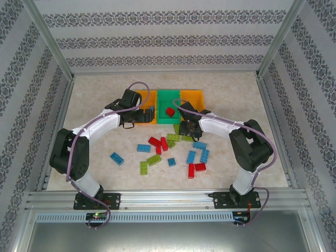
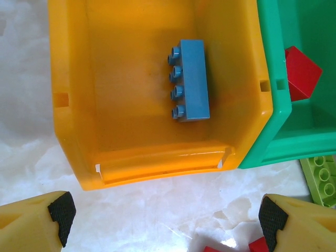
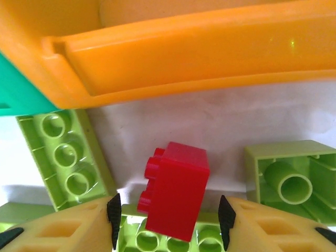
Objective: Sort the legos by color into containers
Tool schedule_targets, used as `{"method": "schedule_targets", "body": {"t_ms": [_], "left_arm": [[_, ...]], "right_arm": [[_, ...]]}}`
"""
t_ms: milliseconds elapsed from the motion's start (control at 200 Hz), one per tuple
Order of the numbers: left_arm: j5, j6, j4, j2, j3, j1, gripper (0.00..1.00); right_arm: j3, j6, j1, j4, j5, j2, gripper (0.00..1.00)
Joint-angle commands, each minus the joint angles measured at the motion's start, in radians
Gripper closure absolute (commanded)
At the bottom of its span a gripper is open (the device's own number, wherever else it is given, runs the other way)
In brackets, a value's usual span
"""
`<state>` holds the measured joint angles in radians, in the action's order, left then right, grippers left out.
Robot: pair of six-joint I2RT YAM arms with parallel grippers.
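Three containers stand in a row on the tabletop [image 1: 236, 100]. The left orange bin [image 2: 73, 131] holds one blue brick [image 2: 191, 79], and the green bin [image 2: 273, 131] holds one red lego [image 2: 302, 71]. The left hand [image 2: 168, 216] hangs wide and empty just before the left bin's near wall. The right hand [image 3: 169, 223] stands half-closed about a tilted red brick [image 3: 176, 194], with a thin gap at each pad. Lime bricks [image 3: 63, 157] crowd it left, right and beneath. The right orange bin [image 3: 184, 47] lies just beyond. Scattered legos [image 1: 164, 143] lie between the arms.

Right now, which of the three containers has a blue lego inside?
The left orange container: one blue lego lies in it, on its side. The green container next to it holds a red lego instead.
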<state>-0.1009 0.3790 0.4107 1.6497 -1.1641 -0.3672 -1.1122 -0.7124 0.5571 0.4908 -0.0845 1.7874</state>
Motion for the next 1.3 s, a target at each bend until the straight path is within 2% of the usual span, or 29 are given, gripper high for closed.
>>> {"method": "schedule_targets", "body": {"t_ms": [0, 350, 684, 824, 939, 1089, 1294], "left_arm": [[0.020, 0.019, -0.003, -0.041, 0.020, -0.009, 0.08], [0.071, 0.016, 0.028, -0.073, 0.035, -0.009, 0.07], [0.072, 0.020, 0.040, -0.091, 0.060, -0.010, 0.07], [0.084, 0.024, 0.052, -0.112, 0.089, -0.009, 0.07], [0.087, 0.034, 0.064, -0.140, 0.124, -0.009, 0.07], [0.101, 0.045, 0.123, -0.162, 0.151, -0.009, 0.07], [0.140, 0.169, 0.248, -0.194, 0.176, -0.008, 0.05]], "right_arm": [[-0.023, -0.001, -0.019, 0.024, -0.003, 0.025, 0.48], [0.005, 0.033, -0.040, 0.008, -0.002, 0.004, 0.69], [-0.016, 0.066, 0.024, 0.054, -0.025, -0.117, 0.73], [-0.081, 0.080, 0.045, 0.036, 0.021, -0.149, 0.73], [-0.199, 0.098, 0.052, 0.017, 0.081, -0.087, 0.72], [-0.375, 0.122, 0.042, 0.029, 0.095, 0.058, 0.72], [-0.540, 0.109, 0.002, 0.036, 0.113, 0.230, 0.71]]}}
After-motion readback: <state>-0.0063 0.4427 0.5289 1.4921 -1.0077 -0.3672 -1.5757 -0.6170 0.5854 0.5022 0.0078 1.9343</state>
